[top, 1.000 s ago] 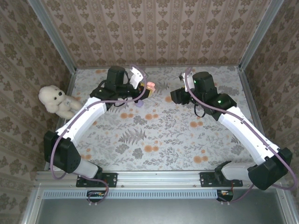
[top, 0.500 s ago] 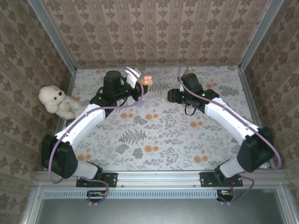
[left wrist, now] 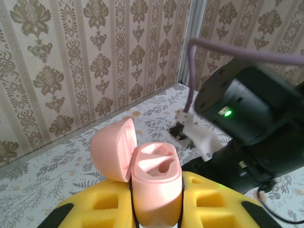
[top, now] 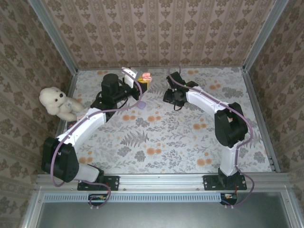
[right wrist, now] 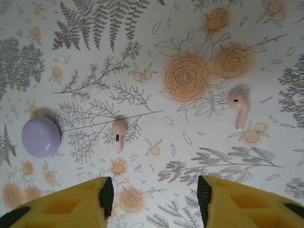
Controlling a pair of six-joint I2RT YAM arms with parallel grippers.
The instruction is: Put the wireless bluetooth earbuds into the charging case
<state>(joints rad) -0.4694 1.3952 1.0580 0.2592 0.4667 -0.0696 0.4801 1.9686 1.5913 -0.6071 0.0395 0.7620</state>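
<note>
My left gripper [left wrist: 156, 211] is shut on a pink charging case [left wrist: 156, 180], held upright with its lid [left wrist: 111, 149] swung open to the left and both wells empty. In the top view the case [top: 146, 77] and left gripper [top: 144, 81] sit at the back of the table. Two pink earbuds [right wrist: 118, 133] [right wrist: 237, 104] lie apart on the floral tabletop. My right gripper [right wrist: 153, 194] hangs open above them, nearer the left one, with nothing between its fingers; it is right of the case [top: 171, 97].
A small round lilac object [right wrist: 41, 137] lies on the table left of the earbuds, and it lies below the left gripper in the top view [top: 141, 105]. A white teddy bear [top: 58, 103] sits at the left wall. The right arm [left wrist: 251, 128] is close to the right of the case.
The right arm folded and its gripper swung left towards the case. The left gripper carried the case a little farther back.
</note>
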